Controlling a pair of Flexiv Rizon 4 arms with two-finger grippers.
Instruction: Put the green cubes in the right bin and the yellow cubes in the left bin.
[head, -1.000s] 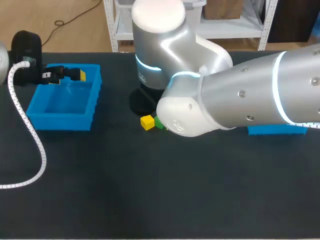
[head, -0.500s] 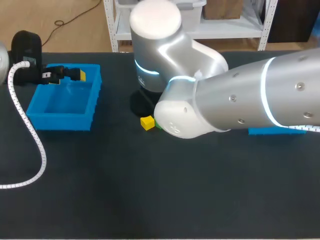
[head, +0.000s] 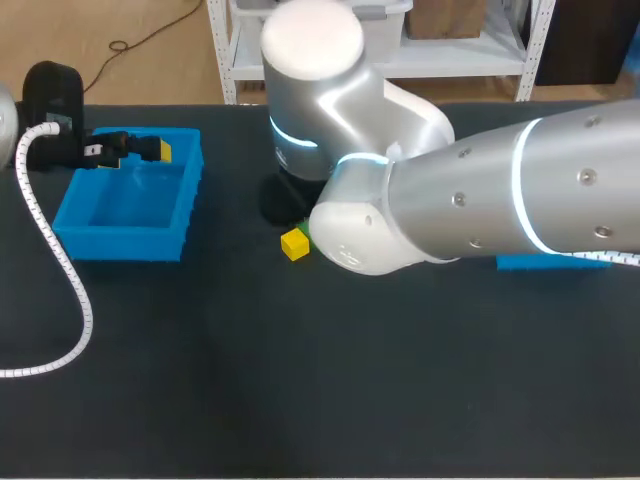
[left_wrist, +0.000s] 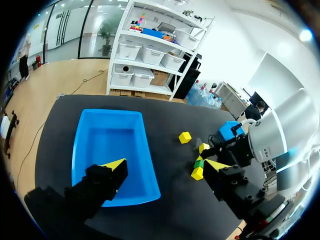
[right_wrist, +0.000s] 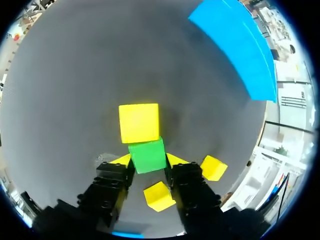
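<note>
Yellow-tipped, the right tool (right_wrist: 148, 160) was closing on the green cube (right_wrist: 146, 152), a yellow cube (right_wrist: 139, 122) touching it just ahead. Within the last second that arm had edged left at mid-frame, so the grasp looked nearly made. Farther off, the left tool (left_wrist: 165, 165) hung spread above the left bin (left_wrist: 85, 145).

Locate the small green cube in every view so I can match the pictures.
Head view: small green cube, a sliver beside the right arm.
Left wrist view: cube past the blue plastic bin.
Right wrist view: cube between the right gripper's tips.
Shared landmark: the yellow cube touching it.
</note>
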